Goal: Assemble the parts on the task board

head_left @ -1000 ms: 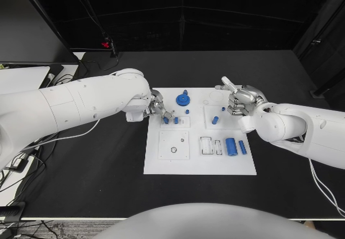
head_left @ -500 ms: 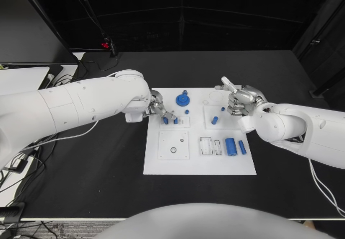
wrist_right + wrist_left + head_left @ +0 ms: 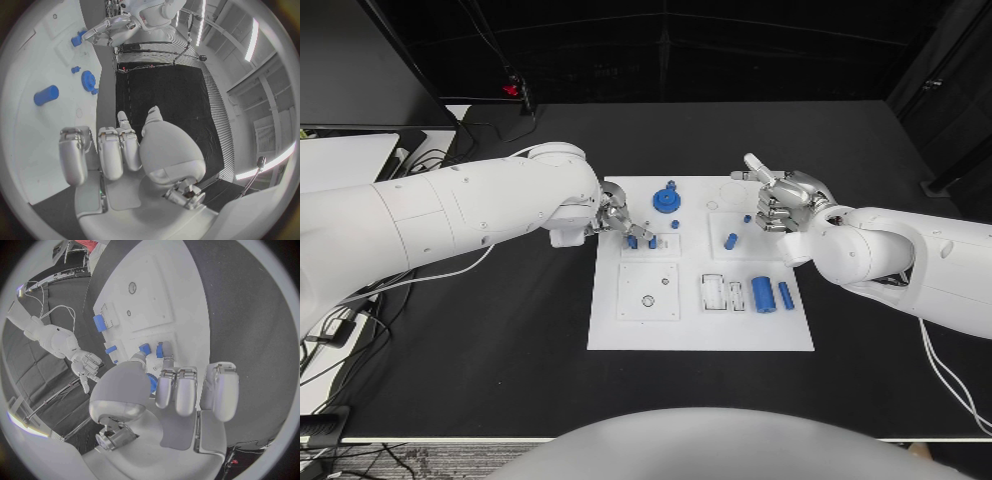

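Robotics lab or test bay: black table (image 3: 488,350) under a white task board (image 3: 701,330), black curtain backdrop (image 3: 689,50) (pleated, floor-length in the right wrist view), strip ceiling lights (image 3: 253,40), loose cables (image 3: 351,300) trailing off the table's edge, a monitor (image 3: 365,60) at one side.

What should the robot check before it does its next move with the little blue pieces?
1. Left robot hand at the small blue pegs on the task board: ok.
2. Left robot hand actually holding a peg: cannot tell, the fingers hide the contact.
3. Right robot hand holding nothing, fingers curled: ok.
4. Blue gear standing clear of both robot hands: ok.
5. Big blue cylinder lying loose, not yet fitted: not ok.
6. Task board lying flat and square on the table: ok.
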